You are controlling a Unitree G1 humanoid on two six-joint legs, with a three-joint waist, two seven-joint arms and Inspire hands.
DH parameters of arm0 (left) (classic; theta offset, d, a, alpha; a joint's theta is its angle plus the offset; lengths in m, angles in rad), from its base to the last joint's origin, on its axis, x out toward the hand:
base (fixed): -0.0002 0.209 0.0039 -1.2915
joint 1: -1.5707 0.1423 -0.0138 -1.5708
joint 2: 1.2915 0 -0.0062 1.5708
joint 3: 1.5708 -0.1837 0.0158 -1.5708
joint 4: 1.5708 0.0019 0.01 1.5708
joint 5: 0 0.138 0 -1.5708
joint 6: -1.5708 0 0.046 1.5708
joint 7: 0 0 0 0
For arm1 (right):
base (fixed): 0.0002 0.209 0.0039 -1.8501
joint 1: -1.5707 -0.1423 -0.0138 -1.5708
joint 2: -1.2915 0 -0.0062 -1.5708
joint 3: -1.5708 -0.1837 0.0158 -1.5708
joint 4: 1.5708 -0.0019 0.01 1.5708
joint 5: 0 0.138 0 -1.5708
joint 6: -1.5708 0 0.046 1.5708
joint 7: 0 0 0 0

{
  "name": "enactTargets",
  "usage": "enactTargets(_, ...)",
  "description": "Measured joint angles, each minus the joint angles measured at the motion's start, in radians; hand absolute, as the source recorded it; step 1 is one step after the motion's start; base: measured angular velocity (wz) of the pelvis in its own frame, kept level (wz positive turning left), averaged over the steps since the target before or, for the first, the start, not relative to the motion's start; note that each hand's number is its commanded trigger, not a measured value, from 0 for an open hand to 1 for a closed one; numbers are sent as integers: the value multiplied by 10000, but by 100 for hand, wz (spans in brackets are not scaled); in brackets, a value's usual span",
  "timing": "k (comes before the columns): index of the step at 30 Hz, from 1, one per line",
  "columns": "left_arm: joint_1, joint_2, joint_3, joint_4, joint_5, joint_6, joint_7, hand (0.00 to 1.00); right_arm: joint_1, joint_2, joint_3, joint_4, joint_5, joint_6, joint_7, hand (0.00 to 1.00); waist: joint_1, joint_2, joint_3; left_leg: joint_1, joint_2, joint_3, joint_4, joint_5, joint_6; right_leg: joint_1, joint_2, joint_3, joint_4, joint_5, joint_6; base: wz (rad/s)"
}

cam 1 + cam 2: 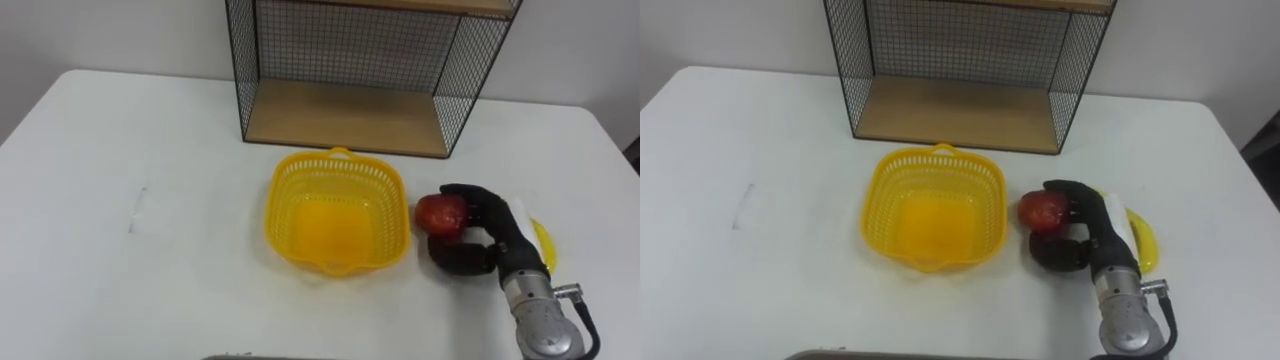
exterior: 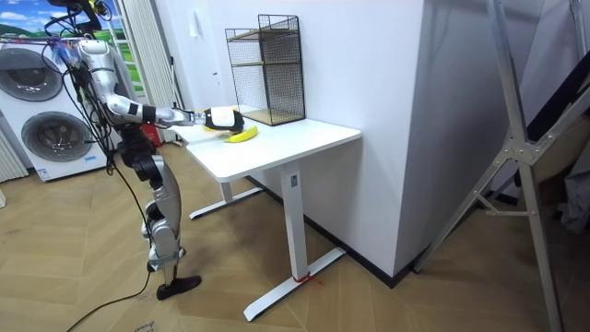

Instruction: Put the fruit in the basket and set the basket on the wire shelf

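A red apple point(image 1: 441, 213) rests on the table just right of the yellow plastic basket point(image 1: 338, 210), with my right hand point(image 1: 486, 232) closing on it, fingers and thumb still open around the fruit point(image 1: 1042, 211). The basket point(image 1: 934, 206) is empty and stands on the white table in front of the wire shelf point(image 1: 345, 70). A yellow banana point(image 1: 543, 243) lies on the table under and behind my right hand point(image 1: 1090, 233), mostly hidden by it. In the room view my right hand point(image 2: 222, 118) reaches over the table near the banana point(image 2: 241, 136) and the wire shelf point(image 2: 269, 68).
The wire shelf has a wooden bottom board point(image 1: 345, 117) and stands at the table's far edge against the wall. The white table point(image 1: 120, 220) stretches wide to the left of the basket. In the room view washing machines point(image 2: 41, 111) stand behind me.
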Motion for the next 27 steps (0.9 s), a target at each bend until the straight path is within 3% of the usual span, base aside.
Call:
enactTargets(15,-11,-1,-10,16,85,10,0,0,53,173,140,145,713,13,265,100,-30,83,-31,28,7,-3,-37,-2,2,43,2,1,42,15,-3,0)
enactTargets(23,110,-4,-12,14,86,164,0,0,102,206,118,204,3860,143,446,100,-80,104,-43,-69,13,-3,58,-3,4,-77,10,36,56,20,-6,0)
enactTargets(27,84,-86,-3,19,89,197,0,0,100,220,95,204,4599,128,450,100,-108,205,-46,-35,17,53,61,-6,6,-66,10,62,55,28,-3,-3)
